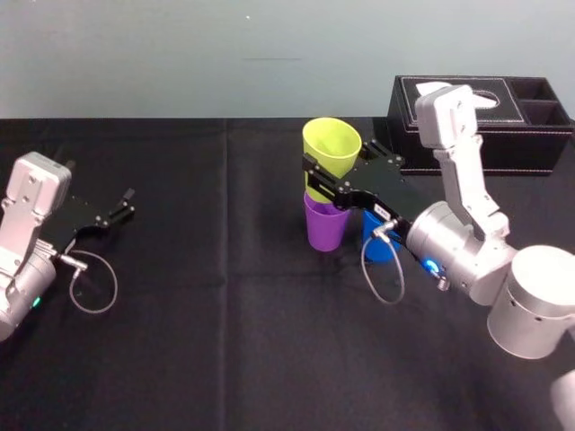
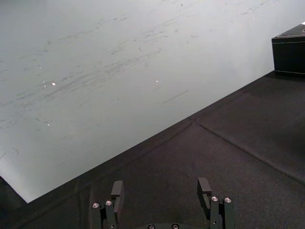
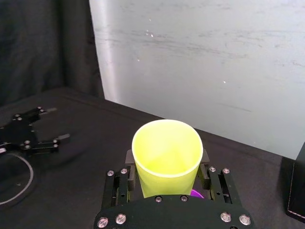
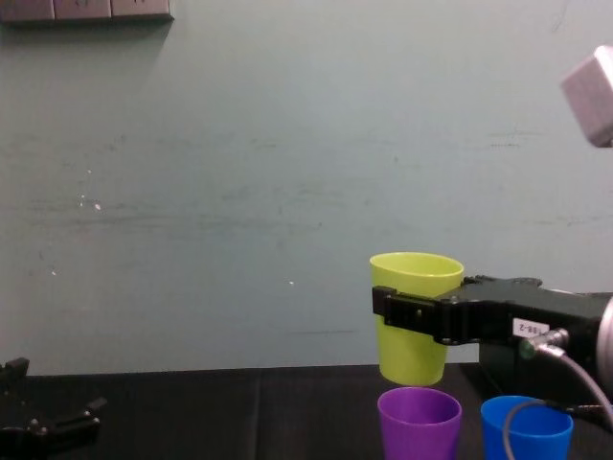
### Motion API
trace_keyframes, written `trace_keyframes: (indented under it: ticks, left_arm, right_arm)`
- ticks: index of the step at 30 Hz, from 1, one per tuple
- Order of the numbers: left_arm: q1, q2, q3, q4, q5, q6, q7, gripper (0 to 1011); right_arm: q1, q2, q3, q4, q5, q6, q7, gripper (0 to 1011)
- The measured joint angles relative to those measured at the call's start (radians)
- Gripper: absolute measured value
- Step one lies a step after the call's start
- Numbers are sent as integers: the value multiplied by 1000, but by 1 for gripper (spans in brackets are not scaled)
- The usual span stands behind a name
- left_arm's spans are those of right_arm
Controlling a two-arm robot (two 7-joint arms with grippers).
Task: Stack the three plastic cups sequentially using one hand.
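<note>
My right gripper (image 1: 336, 172) is shut on the yellow-green cup (image 1: 331, 146), with a finger on each side of it. It holds that cup upright in the air, its base just above the mouth of the purple cup (image 1: 324, 227). From the chest view no gap shows between the yellow-green cup (image 4: 413, 321) and the purple cup (image 4: 419, 424). Standing on the black cloth just right of the purple one is the blue cup (image 1: 378, 248), partly behind the gripper's cable. The right wrist view looks down into the yellow-green cup (image 3: 167, 151). Far to the left my left gripper (image 1: 127, 205) rests open and holds nothing.
A black tissue box (image 1: 503, 126) stands at the back right, behind my right arm. A black cloth (image 1: 225, 314) covers the table. A pale wall (image 4: 239, 192) rises right behind the table's far edge.
</note>
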Motion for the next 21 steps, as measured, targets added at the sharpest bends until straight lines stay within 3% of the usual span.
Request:
trace_keyframes:
  ticks: [9, 21]
  left_arm:
    - [0, 0, 0, 0, 0, 0, 0, 1011]
    - [0, 0, 0, 0, 0, 0, 0, 1011]
  right_arm:
    - [47, -41, -10, 95, -39, -13, -28, 731]
    - [52, -63, -3, 143, -63, -40, -27, 731]
